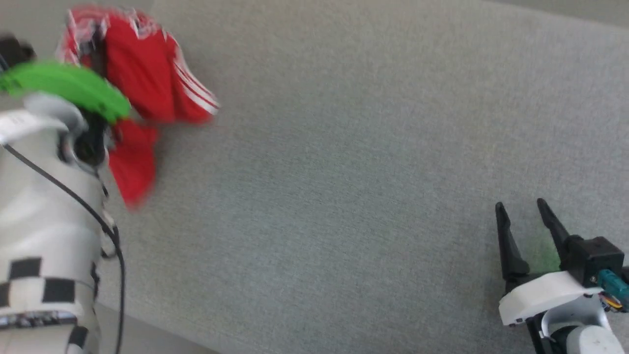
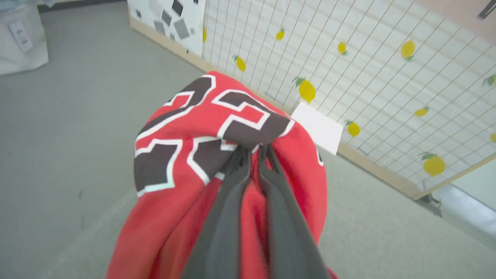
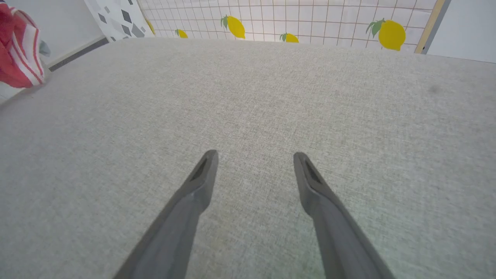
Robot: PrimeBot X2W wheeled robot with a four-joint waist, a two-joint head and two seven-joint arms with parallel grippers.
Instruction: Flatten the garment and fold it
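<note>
Garment (image 1: 142, 83) hangs bunched from the left gripper (image 2: 254, 149), clamped on red cloth near the worktop's (image 1: 344, 196) left edge; right gripper (image 1: 528, 221) idles, spread wide. Soft, light, floppy: shoulders or hem corners look the best holds.

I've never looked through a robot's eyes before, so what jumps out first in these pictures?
The bright red jersey jumps out first: it is bunched at the upper left of the head view, pinched in the shut left pincer, with big black-and-white numbers showing. Next is the right pincer, open at the lower right over the plain grey cloth surface. Behind stands a screen with yellow lemons.
</note>
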